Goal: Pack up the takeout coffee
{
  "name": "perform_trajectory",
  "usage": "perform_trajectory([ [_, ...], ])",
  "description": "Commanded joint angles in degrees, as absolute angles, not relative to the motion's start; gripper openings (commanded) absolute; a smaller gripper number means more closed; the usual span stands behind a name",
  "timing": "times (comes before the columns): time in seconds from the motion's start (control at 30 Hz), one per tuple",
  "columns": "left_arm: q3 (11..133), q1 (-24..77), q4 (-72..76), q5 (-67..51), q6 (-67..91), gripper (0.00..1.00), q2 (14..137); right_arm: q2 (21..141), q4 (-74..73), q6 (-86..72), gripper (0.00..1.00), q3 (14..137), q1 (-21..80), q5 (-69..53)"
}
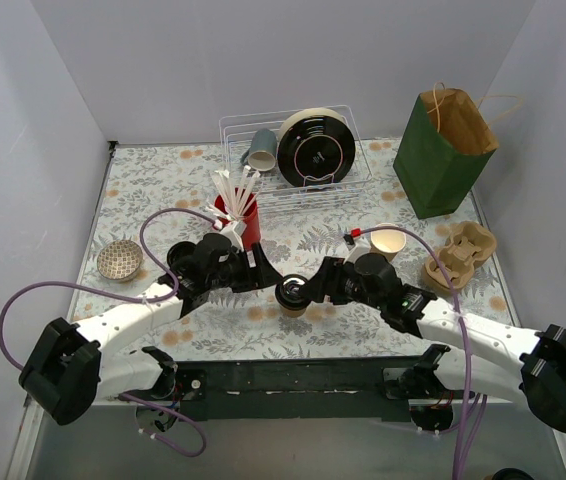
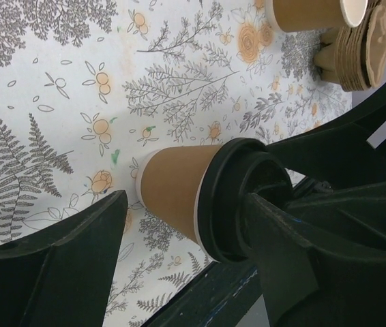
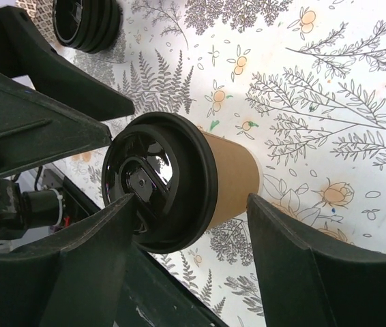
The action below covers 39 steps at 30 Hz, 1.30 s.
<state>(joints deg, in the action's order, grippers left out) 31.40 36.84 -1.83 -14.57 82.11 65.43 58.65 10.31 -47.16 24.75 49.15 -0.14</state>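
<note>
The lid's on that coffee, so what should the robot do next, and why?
Probably close the right gripper on the cup: its fingers straddle it, the black lid looks seated, and the cardboard carrier sits empty on that arm's side.

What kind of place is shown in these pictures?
Probably a robot test booth staged as a takeout coffee counter: plain walls enclose a table holding a lidded paper cup, a cardboard cup carrier and a green paper bag.

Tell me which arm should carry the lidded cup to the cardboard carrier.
Right. The lidded cup stands centrally between both arms, but the cardboard carrier sits on the right side, beside the right arm; the left would likely have to reach across.
</note>
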Motion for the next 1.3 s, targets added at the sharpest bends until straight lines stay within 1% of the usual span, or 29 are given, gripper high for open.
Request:
perform_trajectory([
  [0.0, 36.7, 36.8, -7.5, -12.6, 79.0, 0.71, 63.9, 59.0, 8.4, -42.2, 0.76, 28.8, 49.4, 1.1],
  [0.17, 38.6, 36.8, -12.5, -12.4, 79.1, 0.72, 58.7, 61.8, 5.4, -37.5, 0.77, 32.4, 49.2, 0.4],
  [0.27, 36.5, 36.8, -13.6, -14.2, 81.6, 0.7, 56.6, 64.9, 4.9, -35.4, 0.77, 34.6, 49.3, -3.5],
  [0.4, 30.8, 36.8, -10.9, -16.3, 85.6, 0.67, 51.7, 68.4, 1.9, -33.1, 0.77, 37.4, 49.2, -4.4],
  [0.5, 27.3, 36.8, -7.4, -17.9, 87.4, 0.65, 50.5, 68.6, 1.8, -33.0, 0.75, 36.8, 49.3, -3.5],
  [0.7, 24.1, 36.9, -2.2, -19.0, 89.7, 0.61, 53.3, 67.6, 4.5, -34.5, 0.66, 33.7, 49.2, -2.6],
  [1.0, 22.2, 37.2, 4.7, -19.9, 91.5, 0.61, 57.3, 67.7, 6.3, -35.5, 0.62, 31.5, 49.4, -2.7],
  [1.13, 21.5, 37.4, 5.2, -19.2, 92.0, 0.57, 58.7, 67.7, 7.4, -36.3, 0.61, 30.7, 49.4, -3.2],
  [1.27, 20.4, 37.6, 4.8, -18.1, 93.1, 0.48, 59.1, 67.9, 8.0, -36.6, 0.59, 29.6, 49.3, -3.2],
])
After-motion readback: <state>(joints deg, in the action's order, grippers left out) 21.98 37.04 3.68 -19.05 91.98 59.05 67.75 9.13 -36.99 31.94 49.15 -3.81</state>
